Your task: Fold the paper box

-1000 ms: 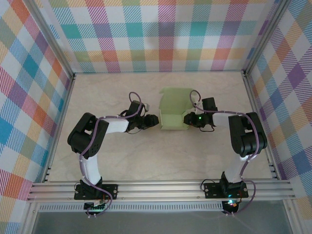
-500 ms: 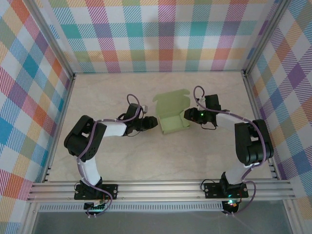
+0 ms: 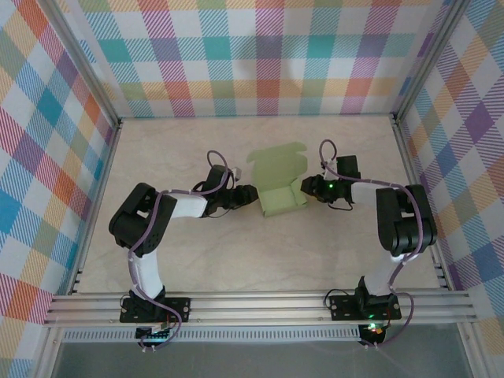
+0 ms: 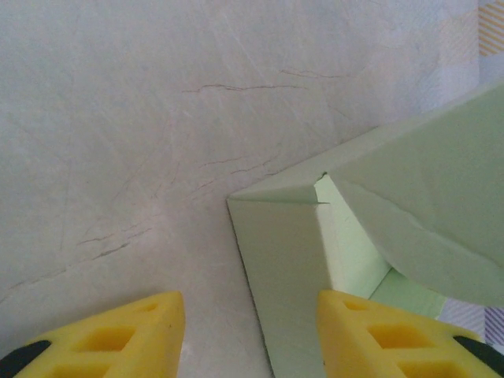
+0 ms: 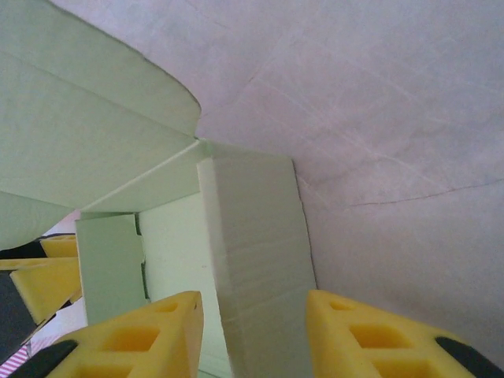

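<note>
Count: two arms, two grippers, four yellow fingers, and just the one paper box (image 3: 282, 201) out on the table (image 3: 197, 260).
Arms: both bases sit on the near rail (image 3: 252, 303). The elbows swing outward and the forearms angle in toward each other at mid-table.
Left gripper (image 3: 246, 194): it is low at the box's left end, jaws partly apart and gripping nothing. In the wrist view one finger (image 4: 118, 331) is over bare table outside the box, with clear table between it and the card. The other finger is on the inner side of the left wall, so the wall's corner lies between the two fingers.
Right gripper (image 3: 307, 187): it is low at the box's right end, facing the left gripper across the tray. In the wrist view the folded right wall runs straight between its fingers (image 5: 378, 331). The jaws are narrow around that wall, one finger at its outer face and the other just beside its inner face. I cannot tell whether they are actually pinching it.
Box position: middle of the table, bracketed by the two grippers, one at each end. It is a pale green tray with its side walls raised.
Lid (image 3: 277, 164): this flap is open on the far side of the tray, leaning away from the arms with a scalloped edge.
Beyond: bare marbled tabletop, then the plaid walls (image 3: 252, 55).
</note>
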Tool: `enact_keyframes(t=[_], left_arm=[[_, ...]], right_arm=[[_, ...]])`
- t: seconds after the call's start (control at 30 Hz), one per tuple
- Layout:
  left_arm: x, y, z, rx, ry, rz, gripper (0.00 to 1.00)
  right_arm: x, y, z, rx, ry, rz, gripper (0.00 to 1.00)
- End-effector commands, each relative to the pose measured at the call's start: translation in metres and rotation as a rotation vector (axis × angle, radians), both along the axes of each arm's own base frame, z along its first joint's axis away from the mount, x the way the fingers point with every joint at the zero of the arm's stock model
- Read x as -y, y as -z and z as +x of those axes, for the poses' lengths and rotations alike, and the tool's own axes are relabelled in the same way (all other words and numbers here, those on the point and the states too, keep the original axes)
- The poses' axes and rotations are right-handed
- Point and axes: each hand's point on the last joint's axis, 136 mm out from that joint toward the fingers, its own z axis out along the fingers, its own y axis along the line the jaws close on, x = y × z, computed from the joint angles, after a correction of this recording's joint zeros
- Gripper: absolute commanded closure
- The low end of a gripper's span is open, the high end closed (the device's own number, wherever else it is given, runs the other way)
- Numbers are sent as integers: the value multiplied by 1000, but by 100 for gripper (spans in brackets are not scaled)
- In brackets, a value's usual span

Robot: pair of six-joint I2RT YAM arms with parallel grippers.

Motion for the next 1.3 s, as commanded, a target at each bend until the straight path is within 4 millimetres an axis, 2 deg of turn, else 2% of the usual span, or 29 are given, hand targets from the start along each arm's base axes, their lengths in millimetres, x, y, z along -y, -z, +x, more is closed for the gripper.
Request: enact_keyframes(t=[0.0, 0.27, 0.43, 0.53, 0.8, 0.9, 0.97, 1.2, 1.27], left_arm=[[13, 2, -5, -25, 37, -28, 52], [9, 24, -7, -93, 32, 30, 55], [9, 30, -8, -109, 36, 41, 55], [10, 29, -8, -109, 43, 42, 55], [14, 24, -9, -102, 58, 47, 55], [11, 22, -9, -91, 46, 55, 55], [8, 21, -9, -81, 42, 64, 55], [2, 20, -10, -71, 25, 81, 55], [-1, 19, -9, -67, 17, 82, 55]], right_arm=[[-2, 1, 3, 0, -14, 24, 62], [-3, 14, 3, -26, -12, 30, 64], [3, 16, 4, -32, 4, -12, 70], [7, 17, 2, -35, 5, -61, 78], [18, 22, -8, -34, -10, -371, 81], [26, 23, -11, -52, -9, -495, 88], [30, 22, -12, -64, -21, -578, 99], [36, 15, -13, -88, -100, -848, 100], [38, 20, -14, -116, -108, -920, 100]])
